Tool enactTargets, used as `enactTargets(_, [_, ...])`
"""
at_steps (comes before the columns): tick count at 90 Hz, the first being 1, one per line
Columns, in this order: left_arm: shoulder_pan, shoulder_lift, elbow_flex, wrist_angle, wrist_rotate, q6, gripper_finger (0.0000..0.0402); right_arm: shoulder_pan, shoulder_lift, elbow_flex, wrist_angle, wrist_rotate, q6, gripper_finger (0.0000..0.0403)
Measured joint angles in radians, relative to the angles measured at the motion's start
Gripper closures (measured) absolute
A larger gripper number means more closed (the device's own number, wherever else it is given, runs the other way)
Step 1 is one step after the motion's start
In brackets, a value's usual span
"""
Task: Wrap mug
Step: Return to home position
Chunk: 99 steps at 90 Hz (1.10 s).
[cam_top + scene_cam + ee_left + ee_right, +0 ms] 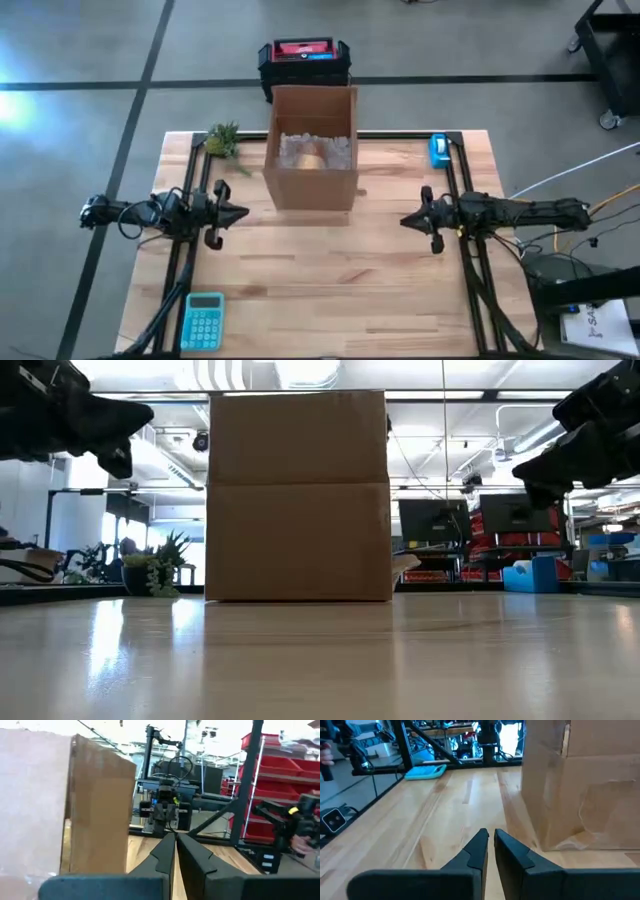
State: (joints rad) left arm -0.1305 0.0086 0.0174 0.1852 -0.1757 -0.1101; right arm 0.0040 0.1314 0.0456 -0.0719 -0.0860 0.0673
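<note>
Left tool (243, 213) hovers above the left side of the light wooden table (330, 290), its two dark fingers pressed almost together and gripping nothing. The right tool (405, 220) mirrors it on the right side, its fingers likewise closed on nothing. Both point inward toward the table's middle.

Between them, and set a little farther back, stands a tall open-topped brown cardboard box (310, 188). Inside it, visible only from overhead, lies the mug bundled in clear bubble wrap (314, 153). A pale yellowish patch shows through the plastic. The bundle rests down in the box, well apart from both tools, with a cardboard wall between it and each of them.

By judgement, the bundle is light but fragile: a hard, breakable mug under a soft, springy, rather slick skin of plastic. Any hold would best come from above through the box's open top, closing across the thick middle of the bundle and not on a loose edge of wrap, which could peel away or slip. The box itself looks stiff enough to stand unaided.
</note>
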Motion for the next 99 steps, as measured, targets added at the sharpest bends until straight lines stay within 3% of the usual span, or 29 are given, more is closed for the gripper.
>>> enactTargets(15, [0.000, 0.006, 0.000, -0.003, 0.000, 0.000, 0.0395, 0.000, 0.000, -0.002, 0.005, 0.000, 0.064, 0.0384])
enactTargets(32, [0.003, 0.003, 0.001, -0.005, -0.017, 0.022, 0.0395, 0.000, -0.001, -0.003, 0.008, -0.001, 0.026, 0.0384])
enactTargets(55, [0.004, 0.000, 0.001, -0.049, -0.264, 0.018, 0.0395, 0.000, -0.001, -0.003, 0.010, -0.001, 0.010, 0.0384])
enactTargets(72, [0.003, -0.001, 0.001, -0.063, -0.097, 0.048, 0.0395, 0.000, -0.008, -0.004, 0.018, -0.002, -0.008, 0.0384])
enactTargets(99, [0.004, 0.029, 0.001, -0.077, -0.164, 0.050, 0.0395, 0.000, -0.012, -0.006, 0.024, 0.006, -0.060, 0.0384])
